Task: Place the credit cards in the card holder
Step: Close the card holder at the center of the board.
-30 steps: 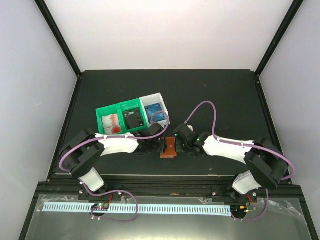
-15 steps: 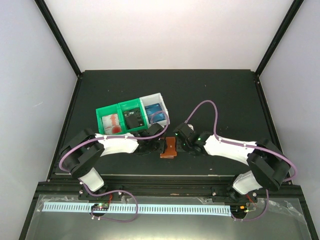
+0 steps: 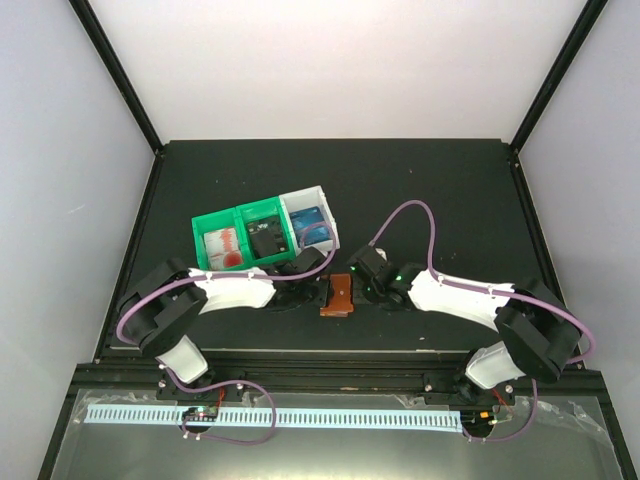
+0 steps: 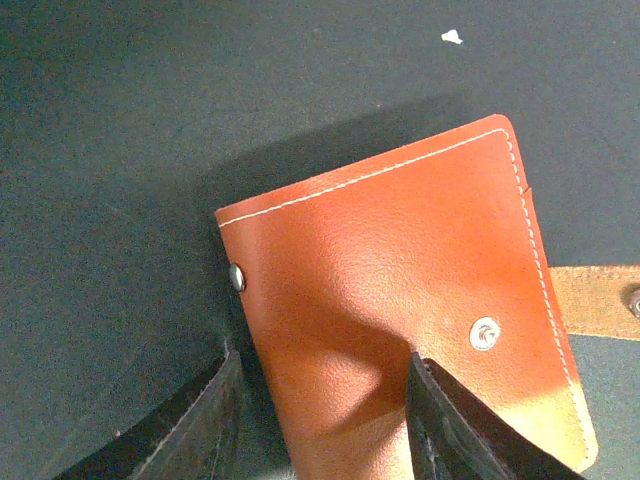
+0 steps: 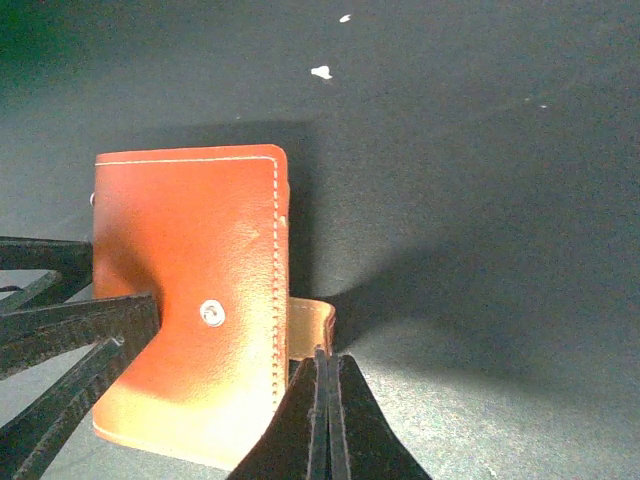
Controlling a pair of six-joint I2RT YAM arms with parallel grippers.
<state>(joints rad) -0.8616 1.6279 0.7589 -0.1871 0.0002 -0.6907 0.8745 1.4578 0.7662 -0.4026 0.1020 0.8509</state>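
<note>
- From the top view, the card holder (image 3: pixel 341 296) lies closed on the table (image 3: pixel 430 190), between my left gripper (image 3: pixel 312 292) and my right gripper (image 3: pixel 362 288).
- The credit cards (image 3: pixel 312 226) sit in the green bin (image 3: pixel 199 240) and the white bin (image 3: pixel 327 212) just behind, so none is loaded yet. I judge that the step in hand is opening the holder.
- In the left wrist view, my left jaws stand apart. One finger is just beside the holder's near-left edge and the other is over its leather face, below the stud. I judge this a steadying hold, not a clamp.
- The snap tab (image 4: pixel 597 300) pokes out unfastened at the right edge.
- In the right wrist view, my right fingers are pressed together. Their tip meets the tab's near edge, beside the holder's stitched side. Whether any leather is nipped between them I cannot tell.
- Next, I need the right fingers to get under or onto the cover's free edge and lift it. The left must pin the lower half flat, or the whole holder will likely slide or tip.
</note>
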